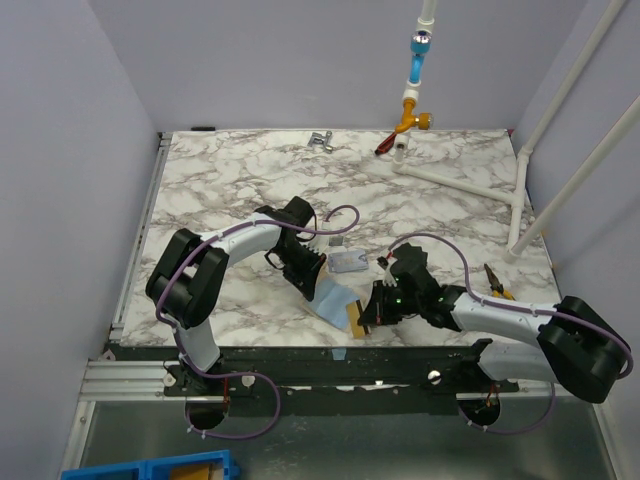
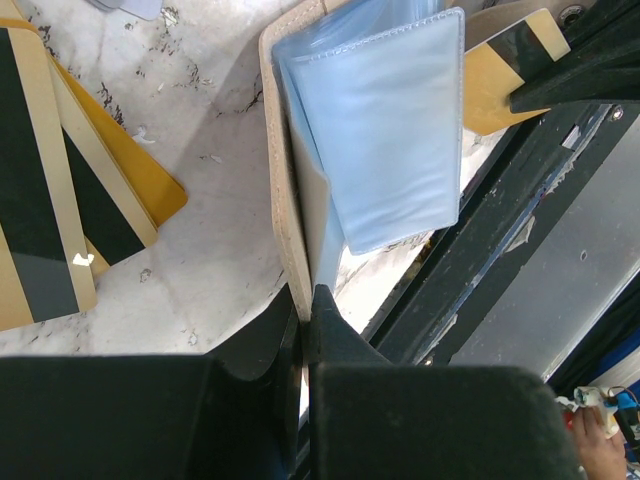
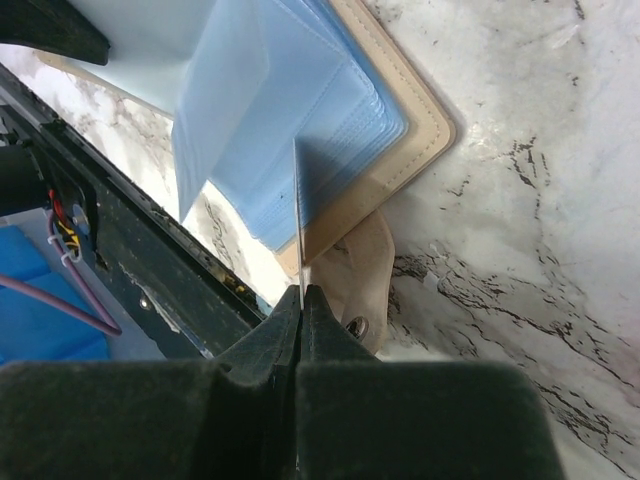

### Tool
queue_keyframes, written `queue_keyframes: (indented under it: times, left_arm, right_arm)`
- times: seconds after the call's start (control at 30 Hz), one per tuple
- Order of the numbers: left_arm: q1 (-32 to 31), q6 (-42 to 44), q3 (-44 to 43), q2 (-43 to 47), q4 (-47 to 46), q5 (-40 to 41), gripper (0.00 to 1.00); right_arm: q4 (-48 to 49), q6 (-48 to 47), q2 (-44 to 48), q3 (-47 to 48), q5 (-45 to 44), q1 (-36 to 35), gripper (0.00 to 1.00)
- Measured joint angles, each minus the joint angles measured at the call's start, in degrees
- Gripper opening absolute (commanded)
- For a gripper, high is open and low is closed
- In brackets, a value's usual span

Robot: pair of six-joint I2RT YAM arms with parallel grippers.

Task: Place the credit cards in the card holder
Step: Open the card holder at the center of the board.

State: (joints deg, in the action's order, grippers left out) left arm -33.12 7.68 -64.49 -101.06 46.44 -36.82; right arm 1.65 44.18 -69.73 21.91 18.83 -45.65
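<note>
The left tool (image 2: pixel 305 305) is closed on the edge of the open card holder (image 2: pixel 278 180), with its tan cover and a pale blue sleeve (image 2: pixel 390 130) pinched together. The right tool (image 3: pixel 300 298) is shut on a gold card (image 2: pixel 495 75), which is held edge-on against the blue sleeves. The holder is found at 6 o'clock on the marble surface (image 1: pixel 230 170), between both tools. Striped cards (image 2: pixel 50 200) are seen at 9 o'clock of the holder from the left wrist, and a pale card (image 1: pixel 348 262) at 12 o'clock from above.
</note>
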Motion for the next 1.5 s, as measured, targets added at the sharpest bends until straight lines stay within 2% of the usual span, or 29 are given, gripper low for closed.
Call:
queue_keyframes:
  times: [0.33, 0.7, 0.87, 0.97, 1.13, 1.33, 1.5]
  left_arm:
    - [-0.02, 0.00, 0.00, 0.00, 0.00, 0.00, 0.00]
    - [-0.02, 0.00, 0.00, 0.02, 0.00, 0.00, 0.00]
    - [0.00, 0.00, 0.00, 0.02, 0.00, 0.00, 0.00]
    - [-0.02, 0.00, 0.00, 0.02, 0.00, 0.00, 0.00]
    - [-0.02, 0.00, -0.02, 0.02, 0.02, 0.00, 0.07]
    - [0.00, -0.02, -0.28, 0.13, 0.07, 0.00, 0.07]
    - [0.00, 0.00, -0.28, 0.35, 0.07, 0.00, 0.07]
  right_arm:
    - [-1.05, -0.79, 0.39, 0.70, 0.09, 0.00, 0.01]
    - [-8.13, -5.77, -5.66, 11.30, 0.09, 0.00, 0.01]
    - [-9.97, -7.02, -7.52, 12.35, 0.09, 0.00, 0.01]
    - [-11.15, -7.32, -7.54, 12.35, 0.07, 0.00, 0.01]
    - [-11.65, -7.39, -7.52, 12.35, 0.07, 0.00, 0.01]
    - [-12.20, -7.37, -7.52, 12.48, -0.22, 0.00, 0.01]
    - [-18.53, -7.65, -4.90, 14.49, -5.03, 0.00, 0.01]
